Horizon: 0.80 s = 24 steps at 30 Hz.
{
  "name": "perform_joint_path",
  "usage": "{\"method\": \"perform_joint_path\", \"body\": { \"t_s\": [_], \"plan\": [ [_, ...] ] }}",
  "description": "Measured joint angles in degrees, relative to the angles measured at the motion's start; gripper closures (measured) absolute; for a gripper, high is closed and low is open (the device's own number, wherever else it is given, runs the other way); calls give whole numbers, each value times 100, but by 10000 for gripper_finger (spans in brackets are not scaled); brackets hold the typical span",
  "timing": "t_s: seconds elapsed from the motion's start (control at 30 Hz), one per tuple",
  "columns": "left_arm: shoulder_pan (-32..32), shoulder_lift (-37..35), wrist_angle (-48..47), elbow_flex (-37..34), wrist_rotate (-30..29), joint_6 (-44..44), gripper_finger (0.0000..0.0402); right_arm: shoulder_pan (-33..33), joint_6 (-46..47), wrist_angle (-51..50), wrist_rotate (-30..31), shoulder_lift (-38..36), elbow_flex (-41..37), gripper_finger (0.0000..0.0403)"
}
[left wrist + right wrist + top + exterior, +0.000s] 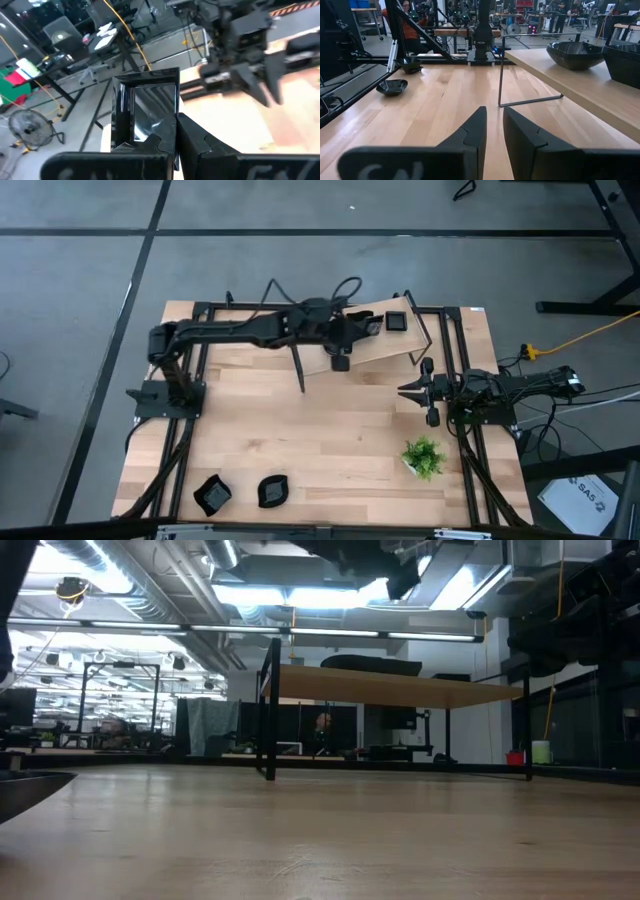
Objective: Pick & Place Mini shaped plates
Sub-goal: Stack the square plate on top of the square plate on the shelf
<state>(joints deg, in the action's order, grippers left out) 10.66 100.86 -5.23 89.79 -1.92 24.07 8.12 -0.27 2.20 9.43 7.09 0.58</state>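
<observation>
My left gripper (176, 142) is shut on a glossy black square mini plate (145, 107), high over the raised wooden shelf (440, 340) at the table's far side. On that shelf lie another square plate (397, 321) and a wavy-edged black dish (575, 52). Two more black plates (212, 494) (272, 491) rest on the table near its front left corner. My right gripper (492, 135) waits at the table's right side, level, its fingers a little apart with nothing between them. My left gripper pinches the square plate by one side rim (172, 117) between its two fingers. The plate stands on edge ahead of the fingers, its hollow face toward the wrist camera. It is lifted clear of the shelf and the table.
A small green potted plant (423, 457) stands near the front right. The shelf rests on thin black wire legs (501, 70), one near the table's middle (300, 370). Bare wood lies across the table's centre (300, 440).
</observation>
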Motion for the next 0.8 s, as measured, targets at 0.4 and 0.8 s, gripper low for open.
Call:
{"method": "perform_joint_path", "body": {
  "t_s": [0.4,0.8],
  "plan": [
    [287,1413,289,1383,-4,-81,398,0,0,0,-2,2,0,338],
    [252,2155,1267,1537,-391,-181,398,-1,0,0,0,0,0,338]
  ]
}}
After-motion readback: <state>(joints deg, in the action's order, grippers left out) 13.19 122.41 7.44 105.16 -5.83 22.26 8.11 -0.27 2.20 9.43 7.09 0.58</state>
